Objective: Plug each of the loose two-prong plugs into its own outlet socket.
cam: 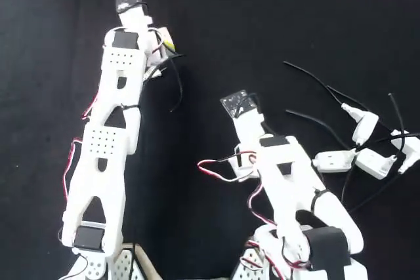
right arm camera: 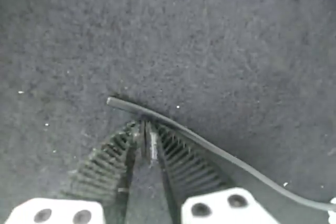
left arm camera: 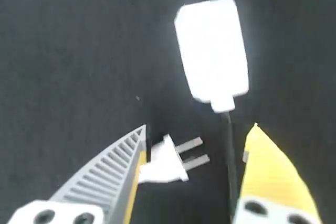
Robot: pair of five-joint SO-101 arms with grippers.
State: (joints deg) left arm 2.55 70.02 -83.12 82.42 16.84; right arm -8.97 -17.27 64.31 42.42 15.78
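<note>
Left wrist view: plug (left arm camera: 167, 164) lies within spread left claw (left arm camera: 199, 128).

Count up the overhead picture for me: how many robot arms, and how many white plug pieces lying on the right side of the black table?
Robot arms: 2
White plug pieces on the right: 4
Total: 6

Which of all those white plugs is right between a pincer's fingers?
The two-prong plug lying between the left pincer's open fingers, near a white socket block. The other plugs lie clustered far off, beside the other arm.
</note>
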